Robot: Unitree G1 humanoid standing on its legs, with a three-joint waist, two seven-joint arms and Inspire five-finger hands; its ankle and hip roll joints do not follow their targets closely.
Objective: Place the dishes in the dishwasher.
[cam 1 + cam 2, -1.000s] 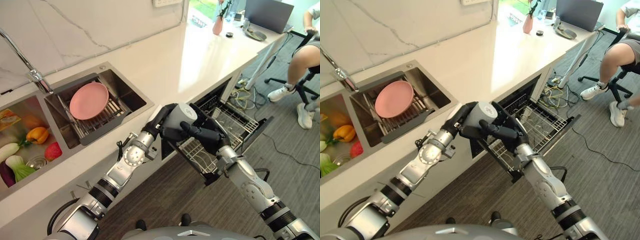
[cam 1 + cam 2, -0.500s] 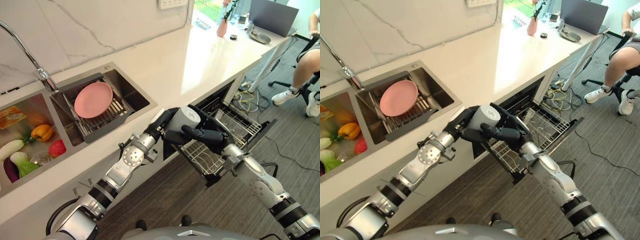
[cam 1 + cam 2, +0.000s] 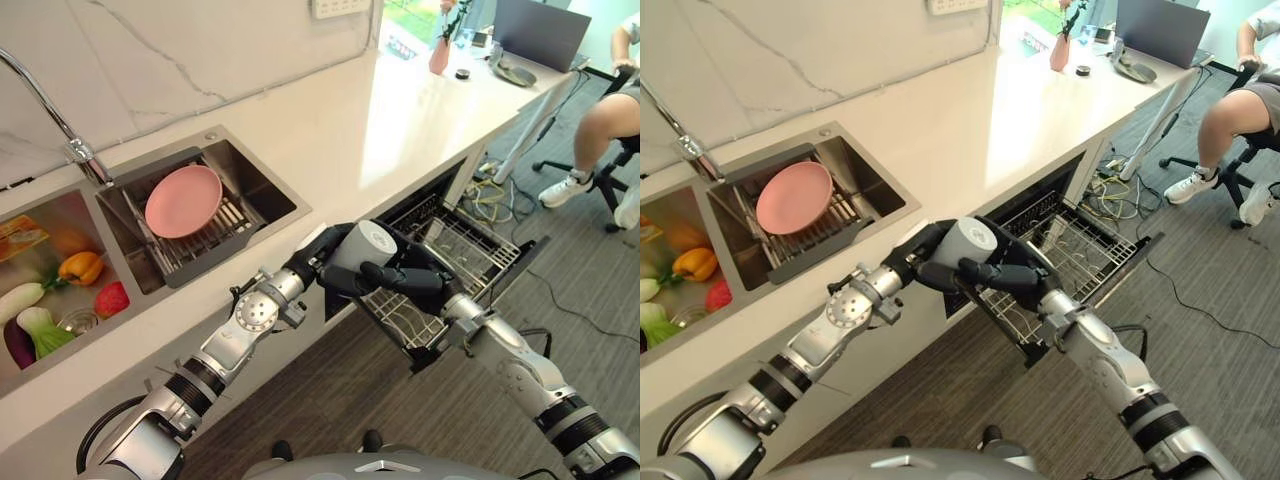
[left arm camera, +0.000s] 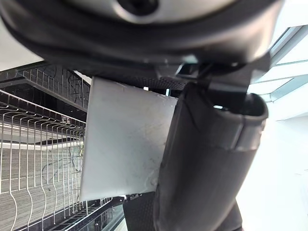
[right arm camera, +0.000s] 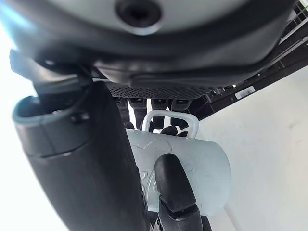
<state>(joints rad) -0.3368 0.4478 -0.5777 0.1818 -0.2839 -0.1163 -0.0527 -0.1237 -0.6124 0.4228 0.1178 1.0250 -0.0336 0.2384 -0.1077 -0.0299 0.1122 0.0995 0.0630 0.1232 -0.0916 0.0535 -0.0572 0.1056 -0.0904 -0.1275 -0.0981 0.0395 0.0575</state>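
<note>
Pink plate (image 3: pixel 183 200) sits in sink rack (image 3: pixel 205 238). Left hand (image 3: pixel 312 262) fingers curled round grey mug (image 3: pixel 362 246), held above dishwasher rack (image 3: pixel 450 255); right hand (image 3: pixel 415 281) fingers spread open beside it. Mug looks rigid, breakable, smooth; grip body or handle.

The long white stone bench (image 3: pixel 330 120) runs behind both hands, the left hand (image 3: pixel 318 266) and the right hand (image 3: pixel 405 280) meeting just in front of its front edge. Set into it, off to the left hand's side, is a steel double sink (image 3: pixel 265 195): a pink round plate (image 3: pixel 183 200) lies on a wire drainer rack (image 3: pixel 200 240) in the nearer basin, and vegetables (image 3: pixel 60 290) lie in the farther one. At the bench's far end, well beyond the right hand, stand a pink vase (image 3: pixel 439 55) and a grey laptop (image 3: pixel 545 30), and far off to the right the grey carpeted floor (image 3: pixel 560 300) carries a rolling office chair (image 3: pixel 605 175).
</note>
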